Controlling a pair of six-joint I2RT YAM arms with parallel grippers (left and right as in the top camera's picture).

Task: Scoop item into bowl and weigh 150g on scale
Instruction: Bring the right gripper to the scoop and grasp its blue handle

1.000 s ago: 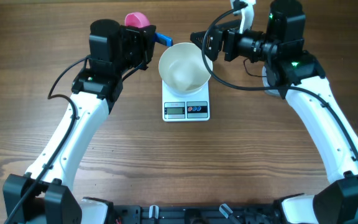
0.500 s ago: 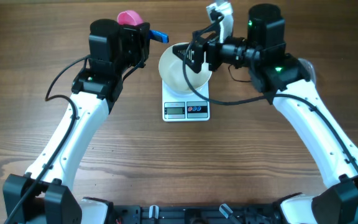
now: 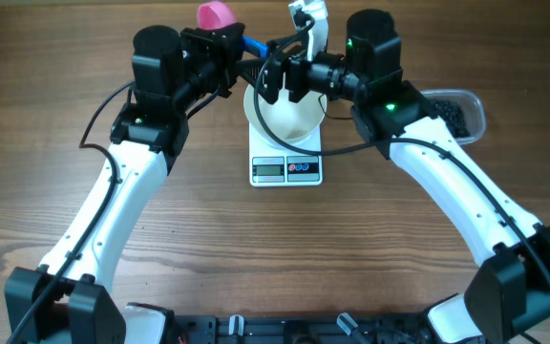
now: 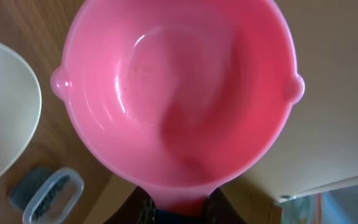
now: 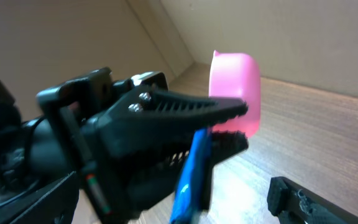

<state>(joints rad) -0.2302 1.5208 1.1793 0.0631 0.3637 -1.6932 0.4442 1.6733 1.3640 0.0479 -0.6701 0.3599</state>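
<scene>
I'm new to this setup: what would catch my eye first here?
The bright pink scoop, empty, gripped by the left tool at the back. Next, the white bowl on the scale at centre, with the right arm above it, and the tub of black beans at far right.

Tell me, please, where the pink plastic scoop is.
In the overhead view, the pink plastic scoop is held in the left gripper near the top edge, just left of the round white bowl.

text: none legible | scale [image 3: 286, 169] display: too small to read
</scene>
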